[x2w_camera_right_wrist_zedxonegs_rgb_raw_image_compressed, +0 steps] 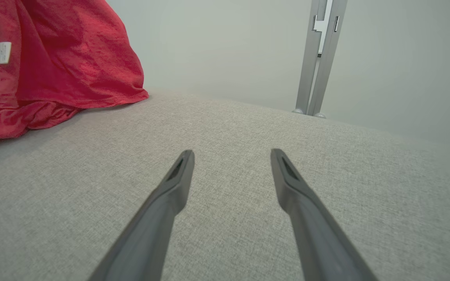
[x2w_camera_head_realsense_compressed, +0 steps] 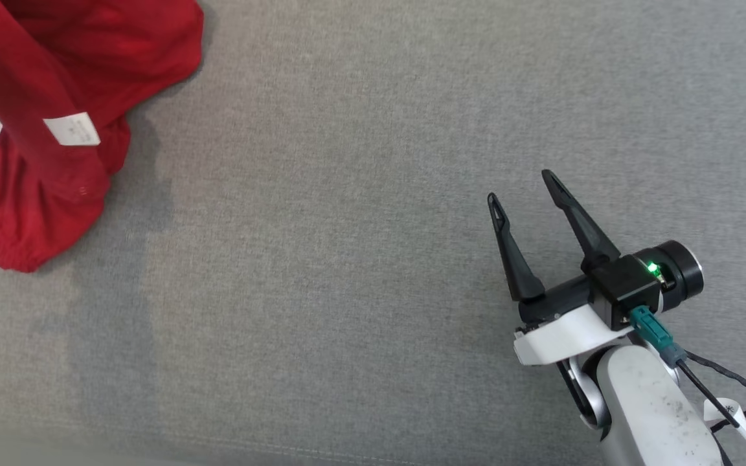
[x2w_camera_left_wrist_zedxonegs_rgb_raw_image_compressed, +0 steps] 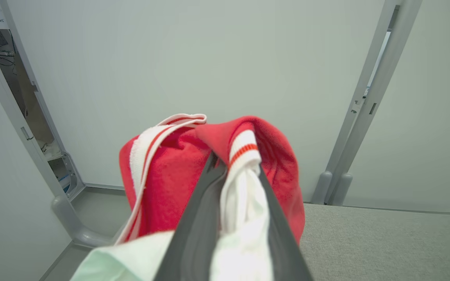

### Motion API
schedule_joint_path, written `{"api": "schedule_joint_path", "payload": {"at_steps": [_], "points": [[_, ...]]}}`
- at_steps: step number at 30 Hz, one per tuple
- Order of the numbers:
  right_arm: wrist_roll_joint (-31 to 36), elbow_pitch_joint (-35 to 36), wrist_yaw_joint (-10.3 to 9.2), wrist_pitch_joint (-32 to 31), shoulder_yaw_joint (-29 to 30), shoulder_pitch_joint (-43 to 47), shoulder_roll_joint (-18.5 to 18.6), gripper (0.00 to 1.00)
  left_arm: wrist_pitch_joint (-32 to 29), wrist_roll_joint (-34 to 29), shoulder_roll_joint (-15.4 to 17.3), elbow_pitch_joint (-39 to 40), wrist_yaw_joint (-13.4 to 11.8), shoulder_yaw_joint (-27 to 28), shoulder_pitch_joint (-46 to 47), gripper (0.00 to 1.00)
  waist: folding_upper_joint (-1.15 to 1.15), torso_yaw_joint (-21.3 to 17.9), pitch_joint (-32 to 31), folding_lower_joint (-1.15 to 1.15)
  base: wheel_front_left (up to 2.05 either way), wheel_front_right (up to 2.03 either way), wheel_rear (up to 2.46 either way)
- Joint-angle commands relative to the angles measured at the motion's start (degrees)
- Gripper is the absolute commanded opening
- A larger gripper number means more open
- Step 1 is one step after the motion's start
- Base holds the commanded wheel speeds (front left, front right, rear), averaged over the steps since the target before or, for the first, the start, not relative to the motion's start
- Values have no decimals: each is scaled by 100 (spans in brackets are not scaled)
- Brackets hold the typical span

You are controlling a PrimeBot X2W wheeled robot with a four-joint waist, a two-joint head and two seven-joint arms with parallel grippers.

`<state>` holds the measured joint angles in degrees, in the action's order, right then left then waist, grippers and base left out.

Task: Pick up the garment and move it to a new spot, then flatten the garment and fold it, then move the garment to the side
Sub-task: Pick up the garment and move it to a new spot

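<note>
The red garment point(x2w_camera_head_realsense_compressed: 56, 97) is at the left side of the grey table top point(x2w_camera_head_realsense_compressed: 360, 259), up in the left corner of the head view. The left gripper point(x2w_camera_left_wrist_zedxonegs_rgb_raw_image_compressed: 235, 166) is closed tight on it. Its two dark fingers point(x2w_camera_left_wrist_zedxonegs_rgb_raw_image_compressed: 203, 207) pinch a bit of the cloth that has white and red stripes. Part of the garment is pulled up high, and the bottom part lies bunched on the table top (you can see this best from the right wrist view). A small white label point(x2w_camera_head_realsense_compressed: 73, 128) shows on the red cloth.

The right gripper point(x2w_camera_head_realsense_compressed: 520, 186) is well apart from the garment, down at the right side. Its fingers are spread wide and hold nothing. It is over a bare part of the grey table top. Behind the table is a pale wall point(x2w_camera_right_wrist_zedxonegs_rgb_raw_image_compressed: 217, 47) with a grey post point(x2w_camera_right_wrist_zedxonegs_rgb_raw_image_compressed: 320, 58).
</note>
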<state>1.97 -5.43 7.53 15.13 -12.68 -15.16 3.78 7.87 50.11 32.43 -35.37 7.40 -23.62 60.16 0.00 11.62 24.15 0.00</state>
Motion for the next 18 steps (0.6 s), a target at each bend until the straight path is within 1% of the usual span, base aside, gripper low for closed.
{"api": "schedule_joint_path", "payload": {"at_steps": [1,4,8,13,18], "points": [[-48,-24,-8,4,-18,129,-44,100,-41,42,120,189,9,-9,78,0,0,-544,-702,0,0,0,0],[-115,-58,-8,4,-39,280,-71,100,-211,115,109,642,7,-87,24,0,0,-862,-1010,0,0,0,0],[-324,-35,-8,4,-131,423,-87,100,-408,123,54,1185,-105,-170,-99,0,0,-1371,-1301,0,0,0,0],[-526,0,-8,4,-185,576,-87,100,-582,138,-182,1648,-299,-343,-202,0,0,-2043,-1476,0,0,0,0],[-655,52,-8,4,-192,647,-88,100,-737,6,-424,1807,-411,-650,-302,0,0,-2598,-1485,0,0,0,0]]}}
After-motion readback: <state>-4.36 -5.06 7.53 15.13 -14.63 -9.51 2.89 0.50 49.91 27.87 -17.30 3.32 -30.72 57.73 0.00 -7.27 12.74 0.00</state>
